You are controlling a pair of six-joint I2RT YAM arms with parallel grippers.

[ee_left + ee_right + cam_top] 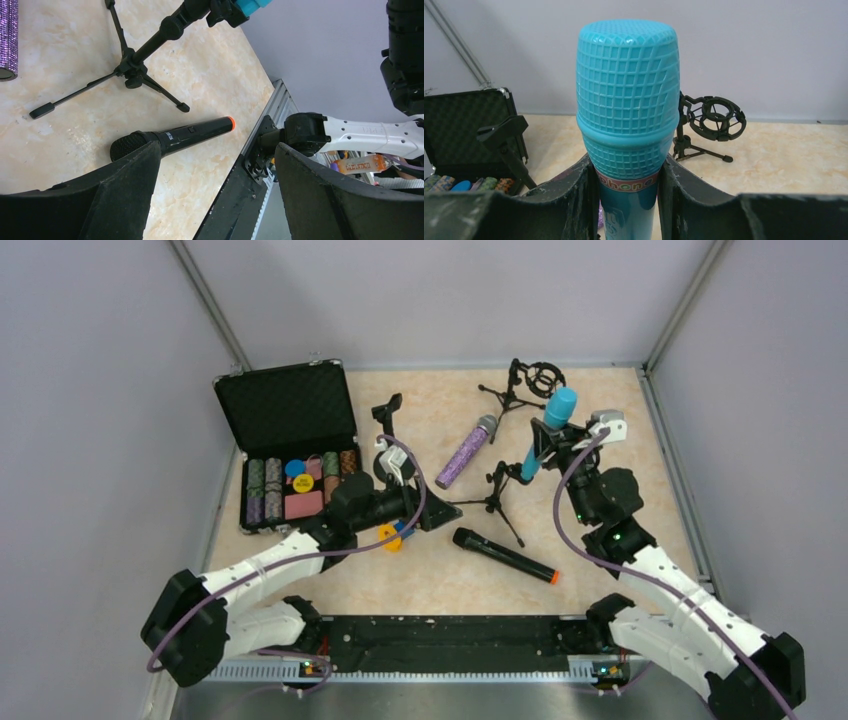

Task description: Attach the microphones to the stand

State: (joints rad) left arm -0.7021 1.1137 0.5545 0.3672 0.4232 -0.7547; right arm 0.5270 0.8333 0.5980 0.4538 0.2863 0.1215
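Note:
The light-blue microphone (555,420) stands tilted, its lower end at the clip of the middle tripod stand (497,496). My right gripper (545,443) is shut on it just below the head (626,100). The glittery purple microphone (466,452) lies on the table left of that stand. The black microphone with the orange end (505,555) lies in front of it and also shows in the left wrist view (172,140). My left gripper (436,514) is open and empty, high over the table beside the black mic's head (215,150).
A shock-mount stand (530,380) is at the back. A clip stand (388,415) is beside the open case of poker chips (290,440) at left. A small orange-and-blue object (393,535) lies under my left arm. The black rail (450,635) runs along the near edge.

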